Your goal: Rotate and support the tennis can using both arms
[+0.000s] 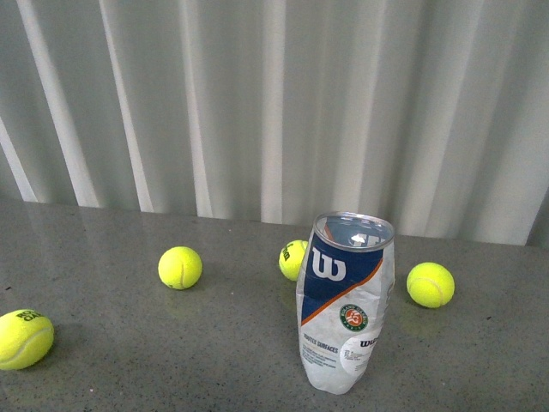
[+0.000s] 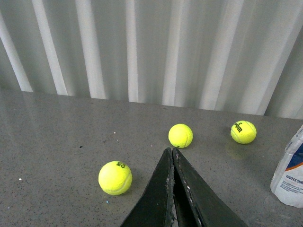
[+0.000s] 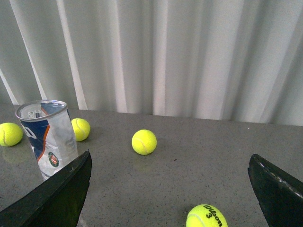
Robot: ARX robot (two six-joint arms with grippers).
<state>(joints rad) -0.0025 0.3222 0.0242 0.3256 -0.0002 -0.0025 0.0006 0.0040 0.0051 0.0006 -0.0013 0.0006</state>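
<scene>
The tennis can [image 1: 346, 302] stands upright on the grey table, open silver rim up, its clear wall crumpled, the W logo and round emblem facing the front camera. Neither arm shows in the front view. In the left wrist view only the can's lower edge [image 2: 289, 177] shows at the side, well apart from my left gripper [image 2: 172, 150], whose fingers are pressed together on nothing. In the right wrist view the can [image 3: 47, 137] stands just behind one finger [image 3: 61, 196] of my right gripper [image 3: 170, 163], which is wide open and empty.
Several yellow-green tennis balls lie loose on the table: one far left [image 1: 24, 338], one left of centre [image 1: 180, 267], one behind the can [image 1: 292, 259], one to its right [image 1: 430, 284]. Another ball [image 3: 206, 217] lies between the right jaws. A white curtain [image 1: 274, 103] hangs behind the table.
</scene>
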